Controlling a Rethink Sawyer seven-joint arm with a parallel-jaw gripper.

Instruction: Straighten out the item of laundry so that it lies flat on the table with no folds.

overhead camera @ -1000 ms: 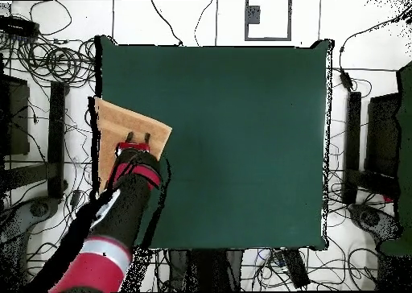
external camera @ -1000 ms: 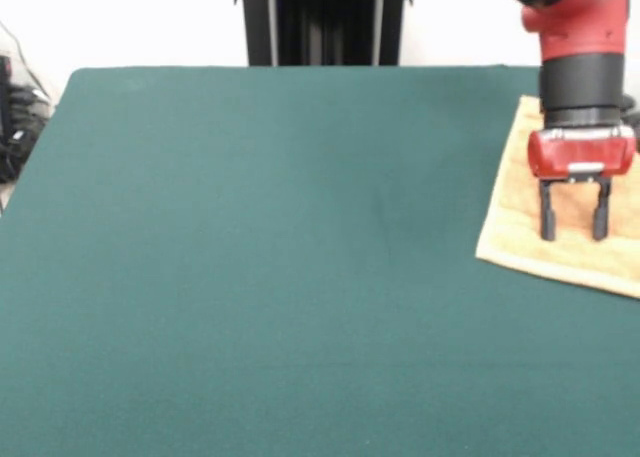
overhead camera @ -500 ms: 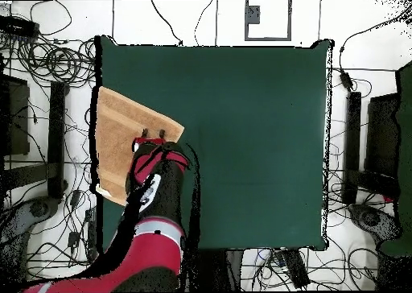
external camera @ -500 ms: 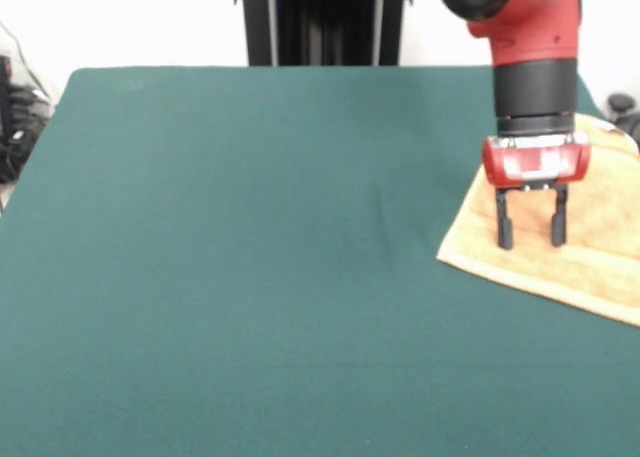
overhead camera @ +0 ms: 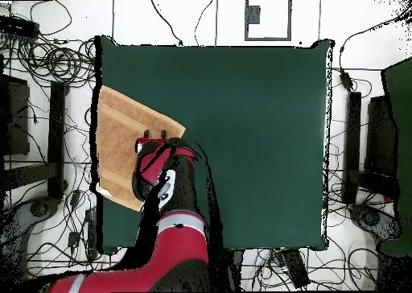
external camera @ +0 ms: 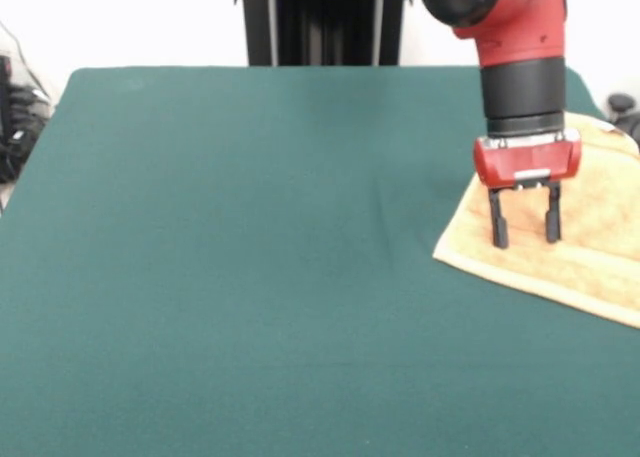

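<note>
Gripper (external camera: 523,217), fingers spread, seemingly touches the towel (external camera: 590,237) near its corner.

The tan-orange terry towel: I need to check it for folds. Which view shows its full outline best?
The overhead view: the tan-orange terry towel shows nearly whole at the dark green table's edge, the red gripper covering one part. The front view crops it at the picture's edge.

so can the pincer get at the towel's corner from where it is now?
Probably yes. The pincer hangs open right over the towel, near its corner toward the table middle, and nothing lies between them.
</note>
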